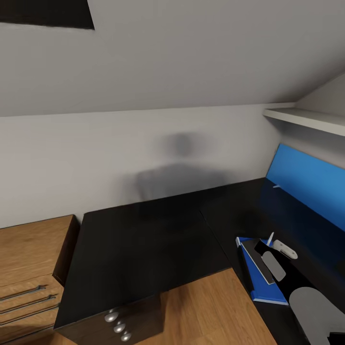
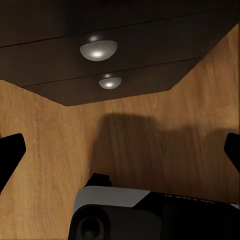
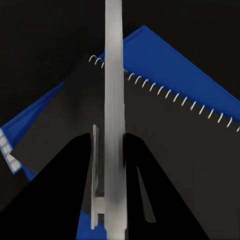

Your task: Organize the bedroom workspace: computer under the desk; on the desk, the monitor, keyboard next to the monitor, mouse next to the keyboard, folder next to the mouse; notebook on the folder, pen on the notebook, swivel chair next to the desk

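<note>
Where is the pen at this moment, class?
The pen is clamped in the right gripper, poised over the notebook that lies on the blue folder. The head view places this at the desk's right end.

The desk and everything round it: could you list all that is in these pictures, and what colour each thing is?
desk: one, glossy black, L-shaped, against the grey wall
drawer knobs: three, silver, on the desk's front
folder: one, bright blue, flat on the desk
notebook: one, dark grey, spiral-bound, on the folder
pen: one, white, in the right gripper, above the notebook
wooden chest: one, light wood, left of the desk
wall panel: one, blue
shelf: one, white
right gripper: black, shut on the pen
left gripper: black, open, over the floor
</note>
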